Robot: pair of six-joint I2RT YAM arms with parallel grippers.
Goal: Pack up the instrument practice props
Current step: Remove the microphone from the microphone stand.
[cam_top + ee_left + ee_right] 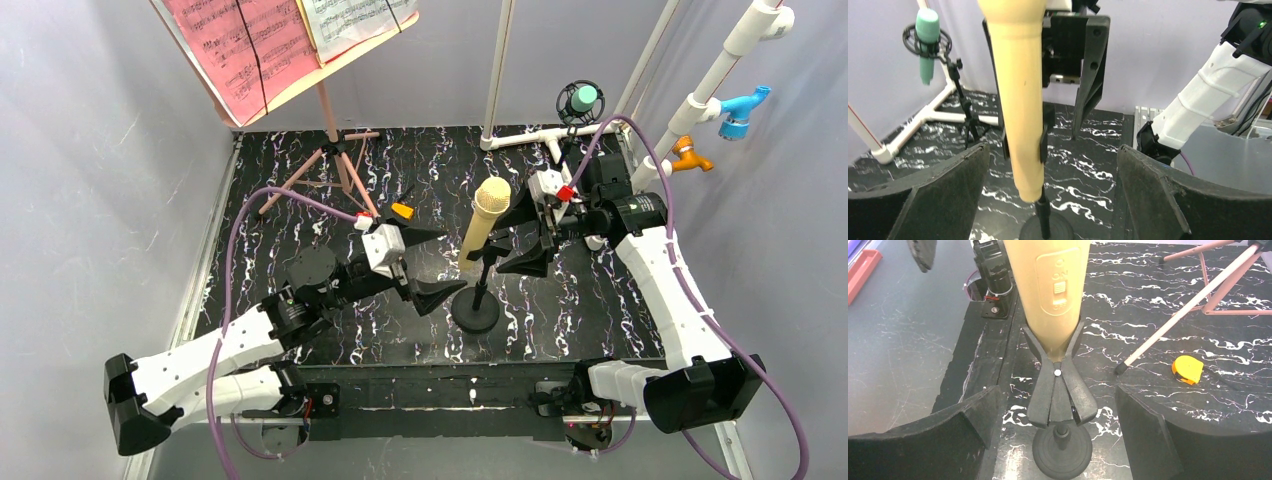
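A beige toy microphone (487, 216) stands tilted in a black clip (1060, 390) on a round-based stand (475, 312) at mid-table. My left gripper (455, 262) is open on its left side, and the handle (1018, 100) rises just ahead of the wide-apart fingers (938, 192) without touching them. My right gripper (505, 242) faces it from the right, also open, with the clip between its fingers (1153, 435). A teal microphone (580, 100) sits on its own stand at the back right. The pink music board (262, 50) with pink and white sheets stands back left on pink tripod legs (330, 160).
An orange tape measure (402, 211) lies near the tripod's foot. A white pipe frame (720, 70) with blue (742, 108) and orange (690, 155) fittings runs along the back right. Grey walls close in the table on all far sides.
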